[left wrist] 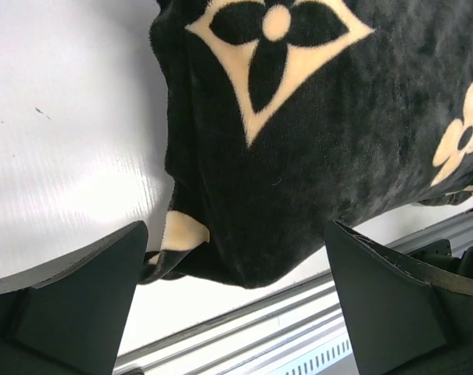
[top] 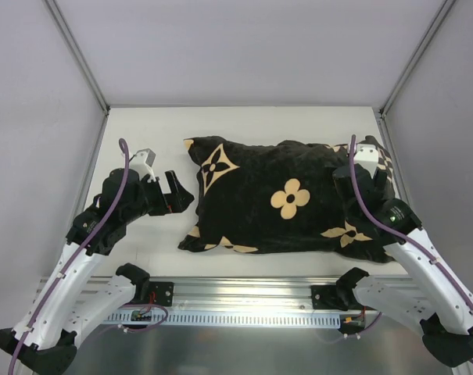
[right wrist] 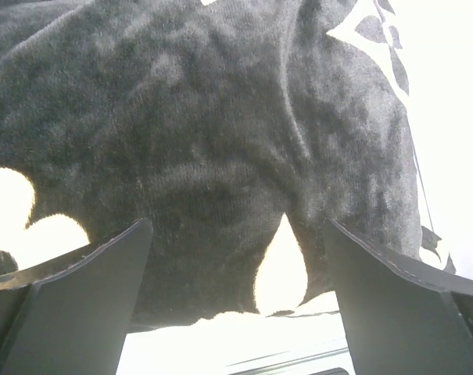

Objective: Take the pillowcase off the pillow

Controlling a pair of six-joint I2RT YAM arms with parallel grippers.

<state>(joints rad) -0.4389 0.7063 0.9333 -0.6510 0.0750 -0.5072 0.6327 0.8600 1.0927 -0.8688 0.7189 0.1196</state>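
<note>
The pillowcase (top: pixel 283 199) encloses the pillow completely; no part of the pillow is visible in any view. Both wrist views crop the pillowcase at the frame edges. In the right wrist view the table (right wrist: pixel 455 117) is overexposed to featureless white.

— What sort of place is this?
— A robotics lab, a test cell. Plain grey panels (top: pixel 244 47) in metal framing (top: pixel 76 51) box in the white table (top: pixel 142 133) on three sides.
— Anything else?
— An aluminium rail (top: pixel 244 291) runs along the table's near edge, with the cabled left arm (top: pixel 80 250) and right arm (top: pixel 431 266) bolted to it.
</note>
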